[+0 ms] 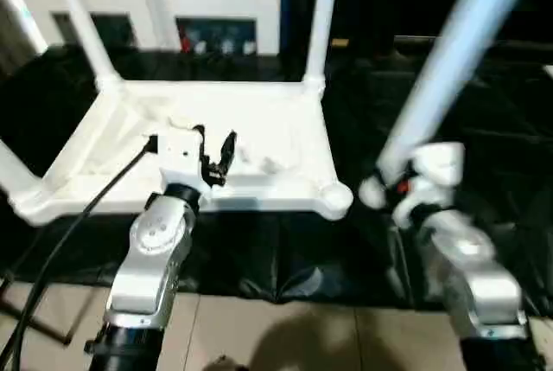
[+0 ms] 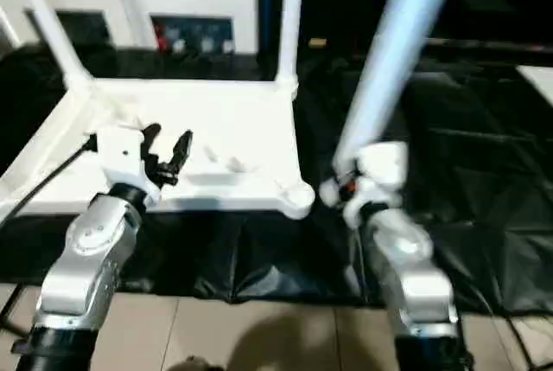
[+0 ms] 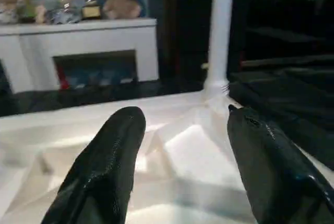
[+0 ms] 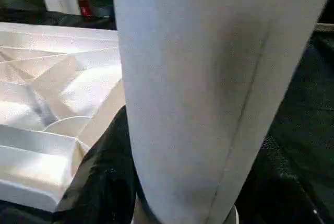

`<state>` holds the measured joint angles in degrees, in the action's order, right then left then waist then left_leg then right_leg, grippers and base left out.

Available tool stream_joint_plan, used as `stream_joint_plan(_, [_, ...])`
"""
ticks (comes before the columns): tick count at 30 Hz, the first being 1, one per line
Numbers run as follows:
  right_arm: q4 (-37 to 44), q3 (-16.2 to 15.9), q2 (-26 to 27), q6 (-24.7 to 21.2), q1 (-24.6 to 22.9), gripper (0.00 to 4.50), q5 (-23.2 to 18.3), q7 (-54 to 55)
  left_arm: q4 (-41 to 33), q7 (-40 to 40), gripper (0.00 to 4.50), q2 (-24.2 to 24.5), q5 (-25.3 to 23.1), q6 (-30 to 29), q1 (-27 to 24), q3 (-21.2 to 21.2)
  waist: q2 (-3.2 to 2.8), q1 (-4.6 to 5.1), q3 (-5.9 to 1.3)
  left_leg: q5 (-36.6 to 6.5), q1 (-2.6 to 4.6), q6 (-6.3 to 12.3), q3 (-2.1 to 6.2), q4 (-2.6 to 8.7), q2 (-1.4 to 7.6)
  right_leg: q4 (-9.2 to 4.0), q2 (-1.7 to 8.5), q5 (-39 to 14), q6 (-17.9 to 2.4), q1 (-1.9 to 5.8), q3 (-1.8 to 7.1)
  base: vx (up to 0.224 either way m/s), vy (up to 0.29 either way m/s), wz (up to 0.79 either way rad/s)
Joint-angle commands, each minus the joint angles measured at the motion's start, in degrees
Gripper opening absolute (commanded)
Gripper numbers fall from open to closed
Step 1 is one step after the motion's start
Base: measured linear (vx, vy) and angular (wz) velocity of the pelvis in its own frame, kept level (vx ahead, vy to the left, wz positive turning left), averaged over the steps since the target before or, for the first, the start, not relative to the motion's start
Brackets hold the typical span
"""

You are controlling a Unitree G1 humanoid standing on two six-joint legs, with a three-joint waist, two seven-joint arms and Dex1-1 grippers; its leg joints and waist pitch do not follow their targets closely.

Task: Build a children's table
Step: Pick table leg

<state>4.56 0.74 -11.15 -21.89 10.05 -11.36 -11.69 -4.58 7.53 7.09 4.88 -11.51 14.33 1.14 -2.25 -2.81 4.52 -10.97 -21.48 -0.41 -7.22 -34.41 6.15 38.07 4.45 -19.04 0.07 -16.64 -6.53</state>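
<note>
White plastic tabletop (image 1: 259, 142), inverted, lies in the centre-left of the head views on a black sheet (image 1: 484, 137) that covers the surface beneath it; its ribbed underside faces up. Three legs stand in its corner sockets: one at the far left corner (image 1: 79, 16), one at the far right corner (image 1: 321, 16), and one at the near left corner (image 1: 13, 172), cut by the left edge of the frame. The near right corner socket (image 1: 335, 200) is open, without a leg.

Left claw (image 1: 216, 153): lower centre-left of the frame, over the near part of the tabletop, its two black fingers (image 3: 112, 161) spread apart with nothing between them.

Right claw (image 2: 346, 188): centre-right of the frame, closed around the lower end of the fourth leg (image 2: 393, 42), which slants up toward the upper right. The leg's lower end sits just to the right of the open socket, apart from it.

A white cabinet (image 1: 147, 8) stands along the top of the frame; a beige floor (image 1: 285, 336) runs along the bottom edge.
</note>
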Motion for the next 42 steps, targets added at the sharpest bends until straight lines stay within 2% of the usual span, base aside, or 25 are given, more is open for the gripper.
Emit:
stream_joint_plan(1, [0.5,-0.7,-0.1,0.8,1.0,1.91,0.8,-0.4,-1.0,0.4,2.95,0.5,0.2,-0.8,-0.9,-0.5,2.45,0.1,-4.17,-34.2,-2.07,1.8,0.04,4.99,0.55,-3.33,5.27,-36.5,-1.8,4.22,4.65,-0.014,-0.004,0.49])
stream_joint_plan(2, [0.4,-0.8,-0.1,1.0,1.0,1.91,1.0,-0.3,-1.0,0.4,2.95,0.5,0.2,-0.9,-0.9,-0.5,3.28,-0.6,-2.97,-22.1,1.03,3.0,1.24,-8.76,0.93,-14.58,13.79,-52.3,-5.3,0.01,5.83,0.171,-0.031,0.55])
stream_joint_plan(3, [0.3,-0.8,0.0,1.2,1.0,1.91,1.3,-0.2,-1.1,0.4,2.95,0.5,0.2,-1.1,-1.0,-0.5,1.67,-0.56,-2.08,-9.0,-6.54,4.31,3.28,-12.89,2.55,-13.96,16.1,-48.9,-8.7,6.92,6.75,0.171,-0.031,0.55])
stream_joint_plan(4, [0.1,-0.6,0.2,1.2,0.9,1.91,1.3,-0.1,-1.1,0.6,2.95,0.6,0.2,-1.1,-1.1,-0.5,1.68,-0.5,-1.78,-10.3,-6.05,3.83,3.12,-11.56,4.09,-14.15,15.85,-46.6,-8.3,6.63,4.8,0.177,0.04,0.49])
stream_joint_plan(5, [0.0,-0.4,0.3,1.1,0.9,1.91,1.1,-0.1,-1.1,0.6,2.95,0.6,0.2,-1.1,-1.1,-0.5,0.78,-0.37,-2.79,-15.3,-0.27,1.19,2.86,-4.51,4.86,-10.84,7.11,-35.5,-12.2,5.47,3.42,0.126,0.066,0.4])
stream_joint_plan(6, [-0.2,-0.3,0.3,0.9,0.9,1.91,0.9,0.0,-1.1,0.7,2.95,0.6,0.2,-1.1,-1.1,-0.5,-1.78,0.61,-5.01,-12.4,6.24,4.52,4.97,2.06,6.29,-5.88,-0.14,-16.2,-11.6,3.32,0.08,0.126,0.066,0.4])
stream_joint_plan(7, [-0.2,-0.3,0.2,0.7,0.8,1.91,0.8,-0.1,-1.2,0.9,2.95,0.6,0.1,-1.2,-1.1,-0.5,-2.46,2.38,-4.28,-18.4,10.96,8.44,9.26,4.36,10.0,0.03,-2.02,-11.6,-8.8,-3.11,0.9,0.127,0.047,0.37])
stream_joint_plan(8, [-0.2,-0.2,0.4,0.7,0.7,1.91,0.6,-0.1,-1.1,1.0,2.95,0.7,0.1,-1.3,-1.0,-0.5,-2.46,3.78,-6.47,-11.4,13.21,15.6,12.2,3.14,11.73,4.67,-1.07,-6.8,-1.3,-6.07,1.65,0.159,0.029,0.16])
stream_joint_plan(9, [-0.1,0.0,0.5,0.3,0.6,1.91,0.6,0.2,-1.2,1.3,2.95,0.8,0.3,-1.4,-1.0,-0.4,-2.35,3.8,-6.2,-1.5,12.14,20.47,10.99,2.43,10.66,6.05,-0.17,-2.5,3.3,-8.92,2.14,0.159,0.029,0.16])
stream_joint_plan(10, [-0.1,0.0,0.5,0.3,0.6,1.91,0.6,0.2,-1.2,1.3,2.95,0.8,0.3,-1.4,-1.0,-0.4,-2.35,3.8,-6.2,-1.5,12.14,20.47,10.99,2.43,10.66,6.05,-0.17,-2.5,3.3,-8.92,2.14,0.202,0.016,-0.11])
stream_joint_plan(11, [0.0,0.0,0.4,0.2,0.6,1.91,0.9,0.6,-1.2,2.2,2.95,0.8,0.8,-1.0,-1.1,-0.2,-0.66,3.33,-5.7,7.8,10.72,22.3,8.05,3.34,9.76,5.99,0.84,6.2,4.6,-11.19,3.23,0.179,0.007,-0.05])
stream_joint_plan(12, [-0.2,0.2,0.4,0.6,0.6,1.91,1.3,1.0,-1.3,4.7,2.95,1.6,1.3,-1.1,-1.4,1.0,1.01,2.73,-5.62,16.0,9.62,20.27,4.32,1.77,6.79,1.93,1.81,17.5,0.6,-12.09,4.47,0.179,0.007,-0.05])
stream_joint_plan(13, [0.1,0.6,0.5,1.0,0.5,1.91,0.7,0.3,-1.1,8.9,2.95,3.0,1.6,0.6,-1.8,3.1,2.48,2.73,-5.49,16.2,8.14,18.39,2.26,0.38,3.42,-1.75,2.34,23.8,-1.8,-10.6,5.47,0.179,-0.013,0.01])
stream_joint_plan(14, [0.2,0.8,0.6,0.9,0.4,1.91,0.4,0.0,-1.0,10.3,2.95,3.4,1.7,1.6,-1.9,3.8,6.62,0.73,-5.74,4.8,1.45,13.03,0.64,-2.32,-2.37,-6.88,4.94,21.8,3.4,-2.56,11.24,0.141,-0.062,0.16])
stream_joint_plan(15, [0.3,0.7,0.4,1.0,0.3,1.91,0.4,-0.3,-0.6,12.6,2.95,3.8,3.0,0.7,-1.9,4.3,5.0,-0.66,-6.66,0.3,1.22,6.82,3.05,-6.38,-1.96,-6.12,10.04,27.1,-5.9,-0.76,14.67,0.141,-0.062,0.16])
stream_joint_plan(16, [0.3,0.6,0.2,1.2,0.3,1.91,0.6,-0.6,-0.1,14.3,2.95,3.9,4.3,-0.3,-1.8,4.5,4.84,-0.3,-6.82,4.4,0.19,4.31,3.82,-5.6,-1.04,-4.03,9.43,40.2,-9.2,0.53,13.81,0.124,-0.053,0.17])
stream_joint_plan(17, [0.4,0.6,0.1,1.2,0.2,1.91,0.6,-0.9,0.7,16.3,3.13,4.1,5.8,-1.1,-1.5,4.6,4.22,-0.82,-6.99,10.4,-1.06,0.46,3.88,-4.75,-0.84,-1.86,7.39,69.3,-12.4,1.33,12.03,0.094,-0.05,0.04])
stream_joint_plan(18, [0.6,0.6,-0.2,0.8,0.1,1.91,0.3,-1.2,1.9,19.7,3.24,4.6,7.4,-1.8,-1.0,5.0,2.98,-1.5,-6.79,10.9,-1.2,-1.02,4.07,-3.35,0.57,-1.94,5.66,78.3,-14.4,-0.28,10.74,0.094,-0.05,0.04])
stream_joint_plan(20, [1.3,0.6,-1.2,0.4,-0.2,1.91,0.2,-2.1,3.7,24.9,3.34,5.8,9.1,-3.0,0.1,6.0,0.23,-1.17,-6.32,14.5,-0.75,-1.55,3.65,-0.52,2.44,-1.86,2.06,62.5,-14.3,-2.66,7.84,-0.063,-0.044,0.08])
stream_joint_plan(21, [1.5,0.7,-1.4,0.3,-0.2,1.91,0.1,-2.2,4.2,26.3,3.44,6.2,9.2,-3.0,0.6,6.5,-0.33,0.18,-5.64,6.3,1.34,-2.77,3.54,0.5,5.1,-3.1,0.38,24.8,-13.8,-4.21,6.19,-0.081,-0.022,0.07])
stream_joint_plan(24, [2.2,1.0,-2.5,-0.1,-0.4,1.91,-0.4,-3.3,6.4,29.4,3.68,7.5,8.7,-3.3,1.5,7.8,0.07,-0.05,-4.93,-6.6,1.77,-1.19,1.68,1.27,4.54,-5.34,1.7,6.6,-15.3,-4.24,7.4,0.0,0.0,0.0])
stream_joint_plan(26, [2.7,1.5,-3.0,-0.4,-0.7,1.91,-0.7,-4.0,8.5,29.1,3.78,7.5,8.2,-2.1,2.2,7.9,0.5,-0.09,-3.98,-17.0,2.09,-1.52,0.53,2.33,4.45,-7.04,2.09,-9.3,-13.2,-4.5,7.72,-0.068,-0.004,0.17])
stream_joint_plan(27, [2.8,1.8,-3.3,-0.4,-1.0,1.91,-0.4,-3.9,9.9,27.7,3.78,7.1,7.2,-0.6,2.7,7.8,0.51,0.35,-3.41,-24.1,3.15,-2.95,0.2,2.91,4.75,-8.46,2.3,-22.3,-8.9,-5.41,7.57,-0.064,-0.008,0.17])
stream_joint_plan(32, [2.4,1.7,-4.4,-0.6,-1.5,1.91,0.0,-4.8,12.2,33.6,4.08,7.3,8.6,-0.4,4.0,9.8,1.45,1.05,-4.11,-18.0,1.72,-2.76,0.37,3.92,5.05,-9.1,3.19,-22.8,-4.3,-4.08,7.56,-0.035,0.001,0.01])
stream_joint_plan(42, [2.0,0.1,-11.7,-1.7,-1.0,1.91,-1.2,-14.5,21.3,52.8,4.44,12.4,3.2,1.5,13.5,21.0,1.65,0.41,-4.9,-7.7,1.71,1.08,-0.57,3.1,4.98,-7.37,2.77,-4.4,-11.1,-3.86,8.05,0.0,0.0,0.0])
